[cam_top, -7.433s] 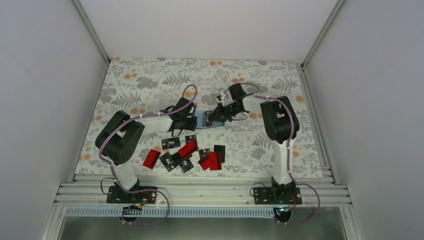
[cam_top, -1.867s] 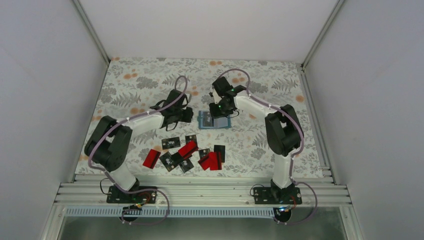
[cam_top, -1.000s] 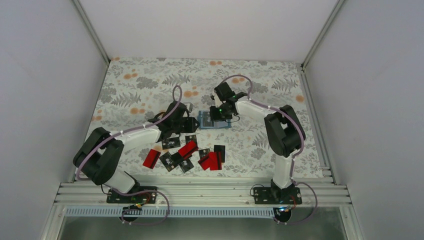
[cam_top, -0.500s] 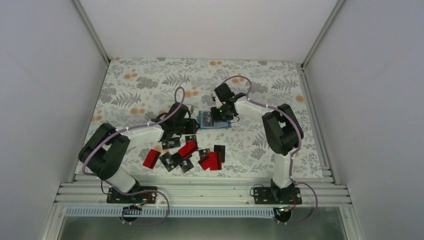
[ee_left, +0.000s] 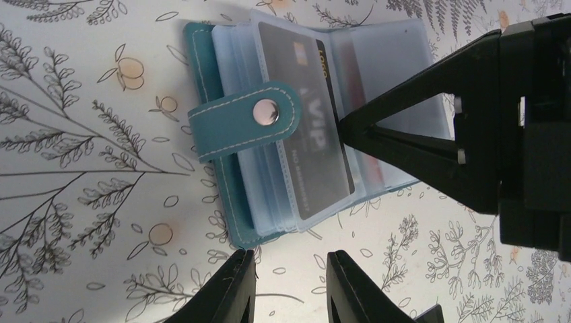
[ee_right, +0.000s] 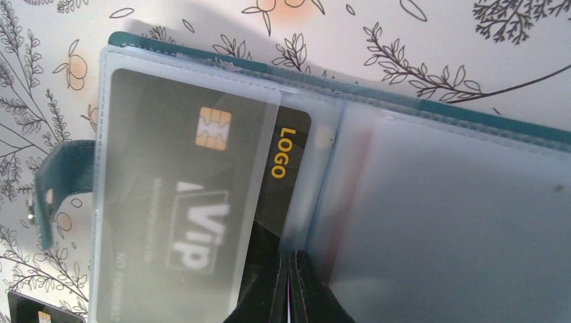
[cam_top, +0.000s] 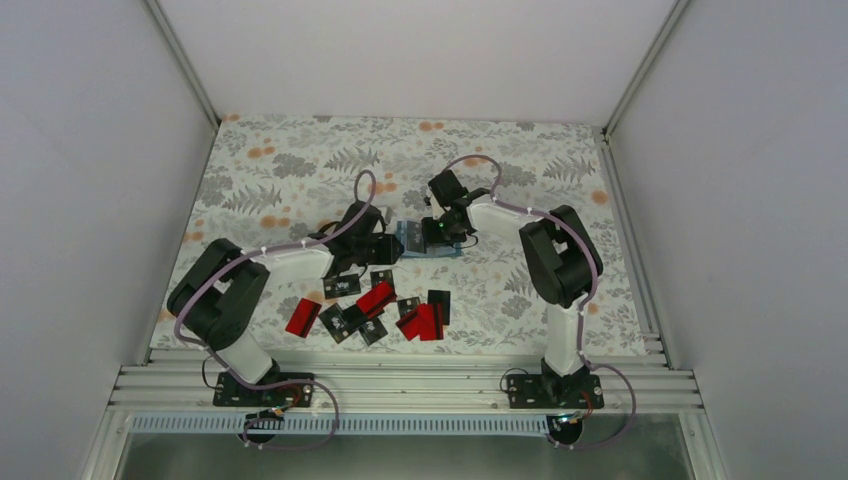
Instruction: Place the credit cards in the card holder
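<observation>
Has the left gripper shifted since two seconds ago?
Yes. In the top view the left gripper has moved rightward and slightly nearer, closing on the card holder's left edge.

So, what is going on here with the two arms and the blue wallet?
The card holder lies open on the table. A black card sits partway in one clear sleeve. The right gripper, shut, has its tips at that card's edge, probably pushing it in. The left gripper is open and empty beside the holder. More cards lie loose nearby.
</observation>
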Tool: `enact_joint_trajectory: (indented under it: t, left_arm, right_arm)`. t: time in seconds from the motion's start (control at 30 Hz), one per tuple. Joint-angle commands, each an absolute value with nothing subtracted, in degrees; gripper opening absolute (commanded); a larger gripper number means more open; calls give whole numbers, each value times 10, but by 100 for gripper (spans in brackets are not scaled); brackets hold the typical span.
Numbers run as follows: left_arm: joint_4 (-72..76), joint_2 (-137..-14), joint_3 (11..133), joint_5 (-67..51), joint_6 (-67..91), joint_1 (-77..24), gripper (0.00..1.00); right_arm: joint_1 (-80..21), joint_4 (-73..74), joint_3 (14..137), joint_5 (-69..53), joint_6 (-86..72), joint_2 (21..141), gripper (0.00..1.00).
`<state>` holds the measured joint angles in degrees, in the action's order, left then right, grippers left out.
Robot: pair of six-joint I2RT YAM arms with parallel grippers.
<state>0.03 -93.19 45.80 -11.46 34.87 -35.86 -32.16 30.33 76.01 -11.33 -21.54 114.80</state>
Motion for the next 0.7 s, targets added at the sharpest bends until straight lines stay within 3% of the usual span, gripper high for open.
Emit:
enact_joint_trajectory:
  t: [0.0,0.67]
  left_arm:
    - [16,-950,481,-126,334,-361,28]
    - [24,-1012,524,-140,330,-362,27]
  right_arm:
    - [-317,298,741,-102,-210,1162,4]
    - [-315,290,729,-107,-209,1162,4]
